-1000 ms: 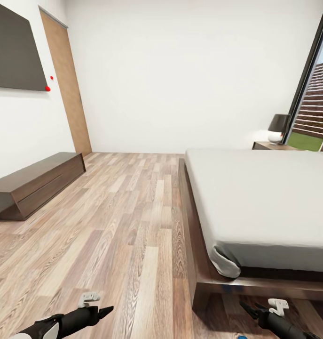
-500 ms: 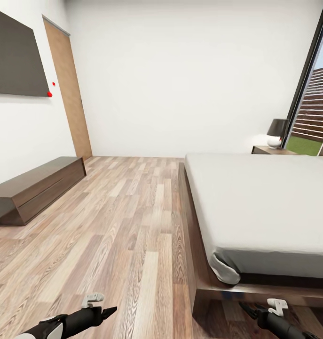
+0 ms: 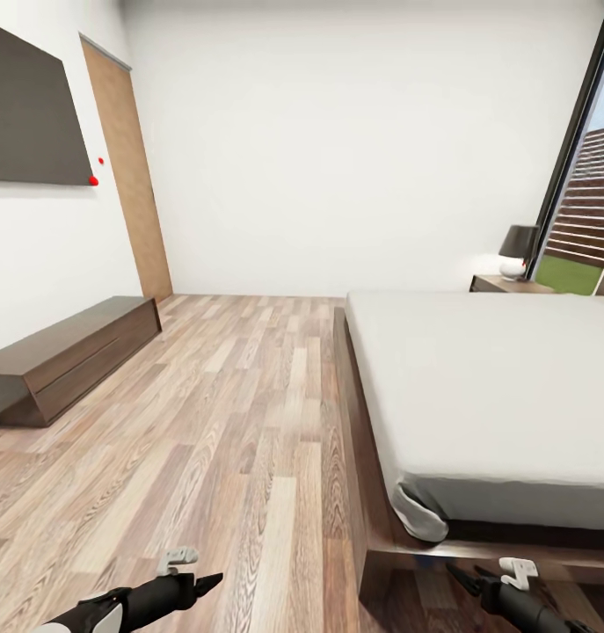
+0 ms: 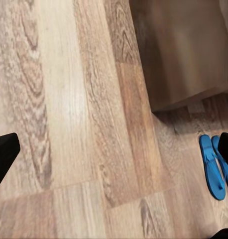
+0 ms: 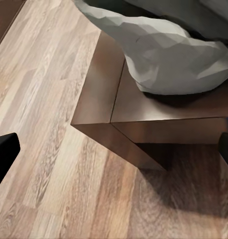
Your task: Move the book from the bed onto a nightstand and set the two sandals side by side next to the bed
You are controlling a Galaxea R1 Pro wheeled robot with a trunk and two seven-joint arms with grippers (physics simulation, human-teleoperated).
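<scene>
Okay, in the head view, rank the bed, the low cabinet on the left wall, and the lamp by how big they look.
1. bed
2. low cabinet
3. lamp, though it stands farthest away, which shrinks it.

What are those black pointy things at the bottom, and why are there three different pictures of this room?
They are a robot's two hands: left hand and right hand. Both are empty. The big picture comes from a camera on its head, showing the brown wood-plank floor and the large low bed with a dark wooden frame and off-white mattress. The other two come from cameras near each hand. The left one sees two flat bright blue sandals lying together on the floor by the bed's corner.
</scene>
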